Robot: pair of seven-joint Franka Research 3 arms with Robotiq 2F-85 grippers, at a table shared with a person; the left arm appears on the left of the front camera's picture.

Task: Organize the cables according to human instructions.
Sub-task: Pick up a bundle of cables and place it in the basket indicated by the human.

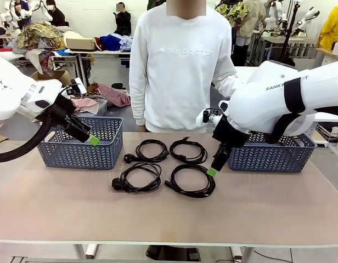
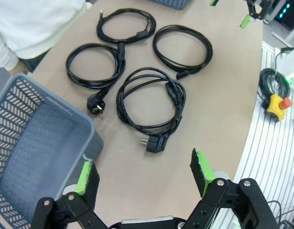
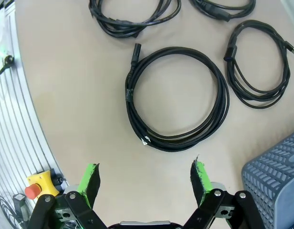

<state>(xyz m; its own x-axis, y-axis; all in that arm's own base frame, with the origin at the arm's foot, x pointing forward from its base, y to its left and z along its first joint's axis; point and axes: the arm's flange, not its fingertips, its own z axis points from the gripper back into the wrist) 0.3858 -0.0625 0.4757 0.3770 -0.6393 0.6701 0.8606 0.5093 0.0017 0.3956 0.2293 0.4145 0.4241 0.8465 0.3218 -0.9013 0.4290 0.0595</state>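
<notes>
Four coiled cables point(image 1: 118, 184) lie two-by-two at table centre, between the left basket point(image 1: 75, 156) and the right basket point(image 1: 273, 159). The left gripper point(image 1: 94, 140) hangs by the left basket's rim. The right gripper point(image 1: 212, 171) hangs just beside the near-right coil. Both have their jaws spread and hold nothing. The person's sweatshirt point(image 1: 182, 82) reads "new balance"; the right arm point(image 1: 279, 98) reads "RANKA".

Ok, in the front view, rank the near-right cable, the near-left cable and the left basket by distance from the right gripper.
1. The near-right cable, just beside the right gripper.
2. The near-left cable, same row, farther left.
3. The left basket, far left.
</notes>
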